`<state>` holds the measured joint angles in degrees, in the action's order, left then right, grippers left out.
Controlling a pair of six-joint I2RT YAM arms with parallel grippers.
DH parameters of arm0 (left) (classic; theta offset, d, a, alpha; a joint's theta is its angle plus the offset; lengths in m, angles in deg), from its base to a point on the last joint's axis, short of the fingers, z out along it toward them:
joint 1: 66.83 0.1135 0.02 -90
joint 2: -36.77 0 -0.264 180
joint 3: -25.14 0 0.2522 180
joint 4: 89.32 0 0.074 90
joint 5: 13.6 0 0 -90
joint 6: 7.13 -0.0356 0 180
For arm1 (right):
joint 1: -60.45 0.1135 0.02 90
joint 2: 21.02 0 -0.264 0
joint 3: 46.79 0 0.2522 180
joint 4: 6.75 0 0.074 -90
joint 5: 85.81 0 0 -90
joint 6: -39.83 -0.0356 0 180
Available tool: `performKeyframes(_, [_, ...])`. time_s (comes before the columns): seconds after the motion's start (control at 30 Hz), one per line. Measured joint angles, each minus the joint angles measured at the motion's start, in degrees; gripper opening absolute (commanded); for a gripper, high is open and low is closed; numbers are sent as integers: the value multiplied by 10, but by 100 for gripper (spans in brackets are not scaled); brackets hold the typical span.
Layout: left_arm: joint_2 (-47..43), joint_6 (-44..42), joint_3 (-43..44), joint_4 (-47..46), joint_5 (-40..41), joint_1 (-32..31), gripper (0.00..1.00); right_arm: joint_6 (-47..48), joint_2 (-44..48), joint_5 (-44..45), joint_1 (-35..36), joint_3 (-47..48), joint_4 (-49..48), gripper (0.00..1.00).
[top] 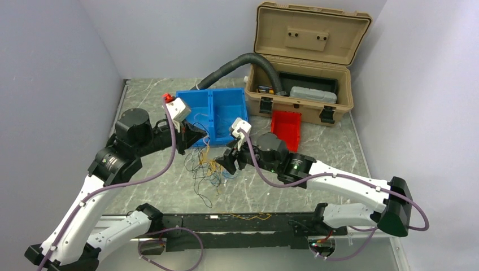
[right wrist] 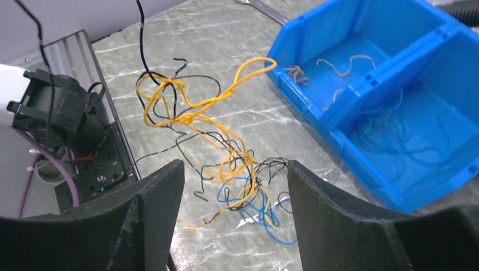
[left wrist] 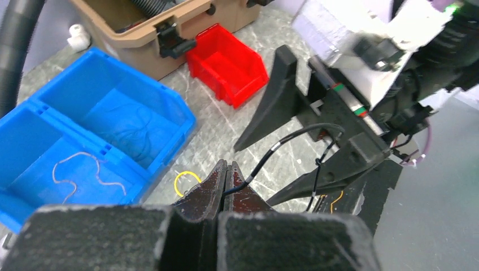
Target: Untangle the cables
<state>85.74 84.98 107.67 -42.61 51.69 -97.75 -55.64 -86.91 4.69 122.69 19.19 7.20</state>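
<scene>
While closed tight, pinching one black cable (left wrist: 265,156) between the left jaws, just beside the blue bin (left wrist: 147,86). Strung from there up toward the right jaws; cannot tell whether touching them. With the right jaws spread wide and gripping nothing, poised high over the cables (right wrist: 237,158): a loose tangle of yellow, black and blue on the desk (top: 339,148), near the bin's front. Inside the bin, two compartments: whitish strands (right wrist: 344,59) in one, fine blue wires (right wrist: 395,132) in the other. Lying by the bin's corner, a small yellow loop (left wrist: 186,182). Farther back, a red bin (top: 285,129) and an open tan case (top: 313,51), with a grey hose (top: 233,66) running into it and a grey box (top: 313,94) inside.
</scene>
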Motion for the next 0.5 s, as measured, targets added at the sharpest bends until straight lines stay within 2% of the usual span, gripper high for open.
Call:
performKeyframes(0.1, [-9, 0, -2, -9, -26, 0, 0, 20, -17, -29, 0, 7, -23, 79])
performKeyframes(0.23, [-12, 2, -2, -23, -55, 0, 0, 38, -46, -63, 0, 32, -41, 81])
performKeyframes(0.3, [-11, 3, -2, -28, -66, 0, 0, 45, -59, -79, 0, 41, -51, 79])
performKeyframes(0.43, [-11, 6, -2, -34, -79, 0, 0, 54, -78, -87, 0, 51, -74, 69])
performKeyframes(0.5, [-11, 7, -2, -37, -85, 0, 0, 55, -87, -87, 0, 51, -86, 69])
